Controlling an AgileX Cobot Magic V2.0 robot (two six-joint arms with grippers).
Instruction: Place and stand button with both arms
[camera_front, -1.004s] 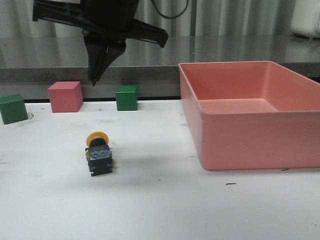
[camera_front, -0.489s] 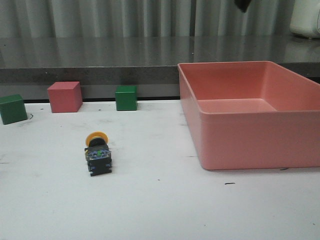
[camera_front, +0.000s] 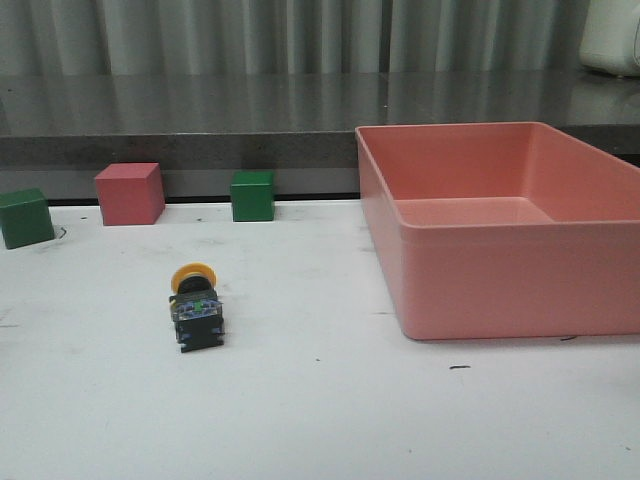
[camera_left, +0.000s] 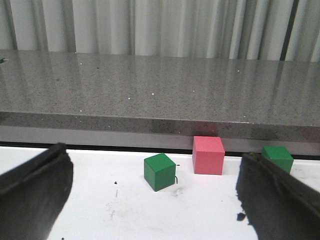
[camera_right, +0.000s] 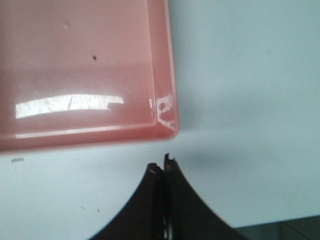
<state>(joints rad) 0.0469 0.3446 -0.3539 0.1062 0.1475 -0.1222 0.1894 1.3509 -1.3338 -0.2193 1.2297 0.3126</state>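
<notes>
Left jaws spread wide, holding nothing; right jaws pressed together, hovering beside bin (camera_right: 85, 70) corner. Button (camera_front: 196, 306) lying tipped on tabletop (camera_front: 320, 410), left of bin, cap pointing far, awaiting uprighting.

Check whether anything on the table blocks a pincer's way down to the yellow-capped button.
Nothing visible does. The button lies alone on open white table; the cubes sit behind it and the pink bin stands off to its right. Neither pincer appears in the front view.
</notes>
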